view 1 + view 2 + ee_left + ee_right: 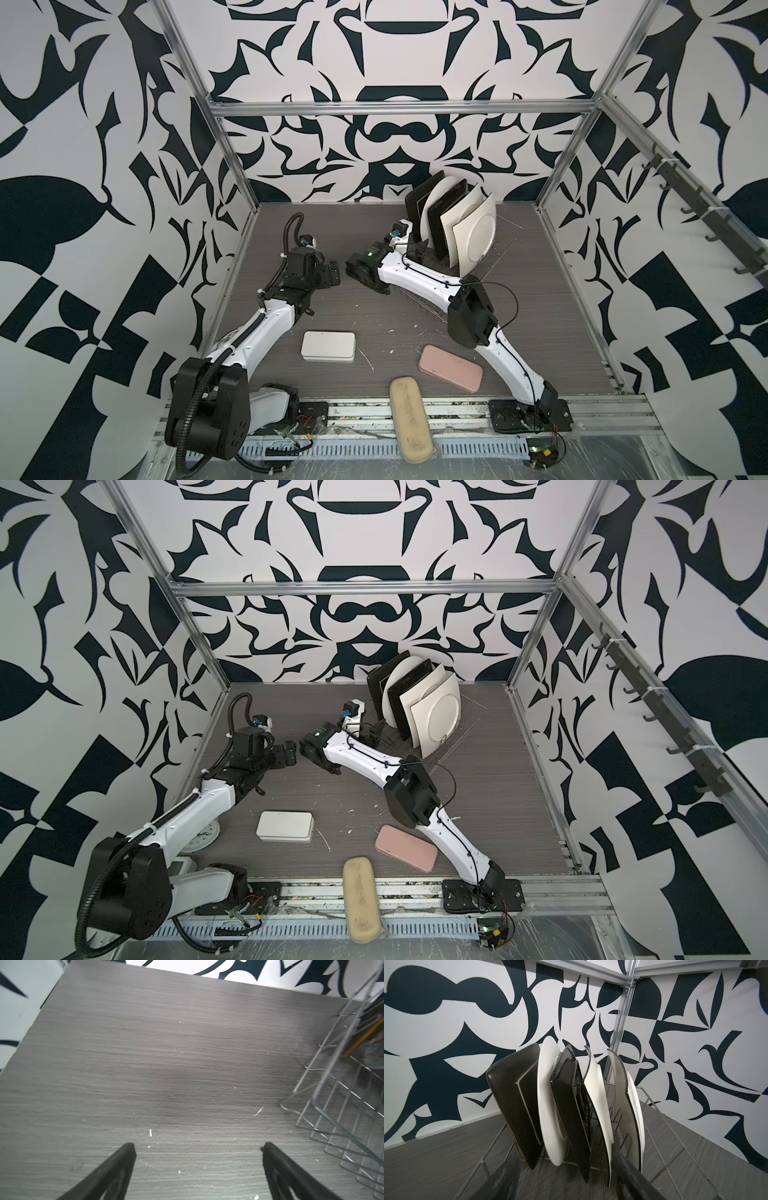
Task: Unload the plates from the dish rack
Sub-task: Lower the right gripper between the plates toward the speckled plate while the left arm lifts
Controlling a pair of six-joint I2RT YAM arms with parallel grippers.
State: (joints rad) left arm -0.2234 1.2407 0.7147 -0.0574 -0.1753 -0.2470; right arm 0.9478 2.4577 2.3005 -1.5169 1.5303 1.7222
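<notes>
Right hand (563, 1155) is being held with its fingers spread at the dish rack (340, 1126), and nothing is being gripped.
Five plates (457, 224) are being propped on edge between the rack's prongs, toward the far right of the bench (374, 232): two black square, one round, two square and white-backed. Left hand (198, 1147) is being held wide open over bare bench just beside the rack, empty.
</notes>
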